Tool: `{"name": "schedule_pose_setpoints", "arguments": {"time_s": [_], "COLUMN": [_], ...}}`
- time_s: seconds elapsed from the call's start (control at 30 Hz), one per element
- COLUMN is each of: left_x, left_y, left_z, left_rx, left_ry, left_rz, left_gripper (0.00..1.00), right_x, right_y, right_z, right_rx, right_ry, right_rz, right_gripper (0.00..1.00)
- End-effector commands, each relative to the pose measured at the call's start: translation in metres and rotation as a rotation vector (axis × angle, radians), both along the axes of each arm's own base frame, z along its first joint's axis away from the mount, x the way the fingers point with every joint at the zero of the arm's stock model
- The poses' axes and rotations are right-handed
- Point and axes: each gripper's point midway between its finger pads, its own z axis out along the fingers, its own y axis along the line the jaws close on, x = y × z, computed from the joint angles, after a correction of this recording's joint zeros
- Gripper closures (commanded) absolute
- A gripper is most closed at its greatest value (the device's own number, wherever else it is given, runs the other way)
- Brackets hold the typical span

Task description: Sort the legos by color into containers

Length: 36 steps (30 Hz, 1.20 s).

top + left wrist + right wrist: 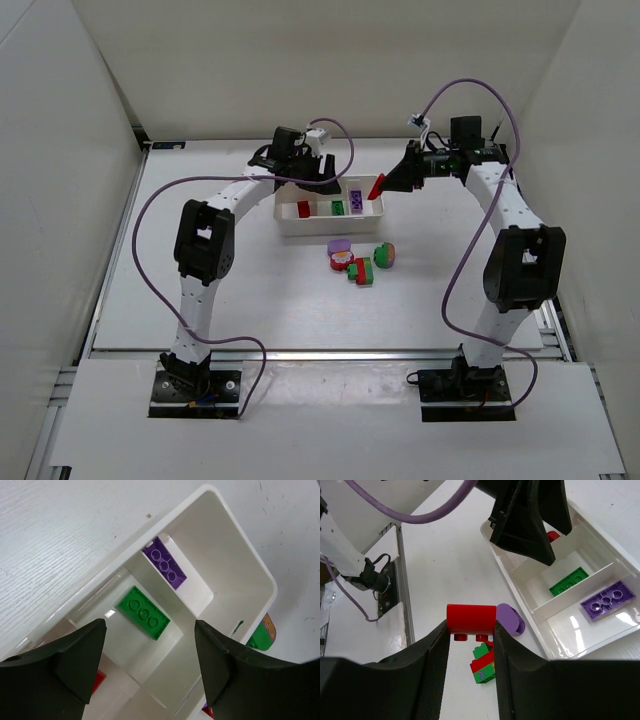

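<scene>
Dropping risk: had I let go where I hung, the red brick (471, 615) would likely have landed in the right compartment of the tray (330, 229), beside the purple brick (164, 562), or bounced off the rim.
Collision risk: the compartment holding the other red brick (304, 209) lay at the tray's left end, under the left gripper (150, 625). Carrying my brick there could have knocked the two arms together.
Slip risk: I pinched the red brick only by its two smooth ends, studs downward, so a jolt could have twisted it loose, in my judgement.
Right gripper (470, 630): partly closed, both fingers pressed against the red brick, which hung in the air over the tray's right end and touched nothing else.
Left gripper: spread wide and holding nothing, hovering above the green brick (143, 612) in the middle compartment; I saw no contact with the tray.
Loose bricks (360, 260): a mixed red, green and purple cluster lay on the table (200, 300) just near of the tray, not yet sorted.
</scene>
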Motion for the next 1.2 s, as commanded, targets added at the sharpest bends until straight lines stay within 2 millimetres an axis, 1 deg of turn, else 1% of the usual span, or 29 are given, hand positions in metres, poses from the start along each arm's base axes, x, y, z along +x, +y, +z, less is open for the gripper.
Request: {"name": "schedule_pose_setpoints", "arguments": {"time_s": [0.0, 0.03, 0.07, 0.1, 0.13, 0.17, 0.2, 0.23, 0.27, 0.3, 0.37, 0.4, 0.47, 0.5, 0.53, 0.57, 0.6, 0.63, 0.67, 0.7, 0.73, 0.77, 0.87, 0.9, 1.0, 1.03, 1.1, 1.13, 1.17], "left_x": [0.002, 0.002, 0.007, 0.012, 0.01, 0.015, 0.02, 0.019, 0.015, 0.016, 0.011, 0.008, -0.004, -0.007, -0.013, -0.02, -0.022, -0.026, -0.028, -0.03, -0.032, -0.033, -0.039, -0.042, -0.047, -0.049, -0.054, -0.056, -0.056], "left_y": [0.006, 0.012, 0.021, 0.031, 0.041, 0.057, 0.073, 0.084, 0.097, 0.117, 0.14, 0.159, 0.175, 0.192, 0.195, 0.202, 0.211, 0.216, 0.22, 0.224, 0.231, 0.23, 0.231, 0.231, 0.23, 0.228, 0.225, 0.223, 0.228], "left_z": [0.062, 0.085, 0.099, 0.109, 0.138, 0.146, 0.157, 0.168, 0.186, 0.187, 0.196, 0.184, 0.188, 0.175, 0.176, 0.183, 0.181, 0.176, 0.176, 0.179, 0.176, 0.175, 0.175, 0.178, 0.175, 0.175, 0.172, 0.172, 0.169], "left_rx": [-0.085, -0.107, -0.116, -0.113, -0.125, -0.112, -0.091, -0.087, -0.09, -0.068, -0.051, -0.037, -0.054, -0.05, -0.059, -0.052, -0.044, -0.038, -0.031, -0.031, -0.022, -0.024, -0.006, -0.003, 0.003, 0.001, -0.007, -0.011, -0.018], "left_ry": [-0.098, -0.128, -0.148, -0.158, -0.209, -0.223, -0.248, -0.261, -0.286, -0.273, -0.26, -0.199, -0.196, -0.161, -0.157, -0.178, -0.176, -0.168, -0.17, -0.173, -0.155, -0.151, -0.165, -0.176, -0.178, -0.182, -0.174, -0.172, -0.164], "left_rz": [0.017, 0.038, 0.068, 0.113, 0.139, 0.187, 0.257, 0.278, 0.301, 0.346, 0.421, 0.454, 0.41, 0.422, 0.408, 0.406, 0.417, 0.42, 0.437, 0.458, 0.483, 0.474, 0.459, 0.451, 0.43, 0.418, 0.393, 0.385, 0.384], "left_gripper": [0.17, 0.16, 0.12, 0.08, 0.08, 0.08, 0.01, 0.01, 0.01, 0.01, 0.0, 0.0, 0.01, 0.0, 0.01, 0.0, 0.0, 0.0, 0.01, 0.01, 0.01, 0.01, 0.01, 0.01, 0.0, 0.01, 0.01, 0.01, 0.01], "right_x": [0.014, 0.017, 0.019, 0.021, 0.027, 0.03, 0.035, 0.039, 0.045, 0.05, 0.055, 0.063, 0.069, 0.077, 0.08, 0.082, 0.085, 0.087, 0.084, 0.086, 0.087, 0.084, 0.091, 0.097, 0.102, 0.103, 0.106, 0.107, 0.107], "right_y": [0.011, 0.014, 0.018, 0.029, 0.031, 0.037, 0.051, 0.059, 0.063, 0.079, 0.098, 0.106, 0.125, 0.132, 0.138, 0.147, 0.153, 0.158, 0.168, 0.173, 0.178, 0.186, 0.196, 0.196, 0.204, 0.207, 0.21, 0.21, 0.21], "right_z": [0.011, 0.008, 0.008, 0.007, 0.005, 0.003, 0.001, 0.001, -0.001, -0.003, -0.004, -0.006, -0.01, -0.014, -0.014, -0.015, -0.026, -0.026, -0.029, -0.039, -0.043, -0.054, -0.073, -0.08, -0.09, -0.095, -0.098, -0.098, -0.098], "right_rx": [0.005, -0.006, -0.01, -0.013, -0.026, -0.028, -0.028, -0.029, -0.036, -0.032, -0.03, -0.026, -0.034, -0.037, -0.034, -0.038, -0.047, -0.049, -0.054, -0.068, -0.078, -0.096, -0.154, -0.178, -0.215, -0.23, -0.238, -0.241, -0.247], "right_ry": [-0.06, -0.06, -0.065, -0.067, -0.075, -0.053, -0.068, -0.074, -0.059, -0.067, -0.043, -0.047, -0.034, -0.034, -0.034, -0.044, -0.032, -0.039, -0.041, -0.033, -0.044, -0.033, -0.046, -0.056, -0.089, -0.09, -0.094, -0.098, -0.103], "right_rz": [0.011, 0.005, 0.008, 0.019, 0.001, -0.006, 0.008, 0.008, -0.014, 0.001, -0.007, -0.007, -0.013, -0.023, -0.03, -0.037, -0.039, -0.041, -0.033, -0.036, -0.04, -0.036, -0.089, -0.12, -0.136, -0.143, -0.142, -0.143, -0.147], "right_gripper": [1.0, 1.0, 1.0, 1.0, 1.0, 1.0, 1.0, 1.0, 1.0, 1.0, 1.0, 1.0, 1.0, 1.0, 1.0, 1.0, 1.0, 1.0, 1.0, 1.0, 1.0, 1.0, 1.0, 1.0, 0.98, 0.89, 0.74, 0.61, 0.55]}}
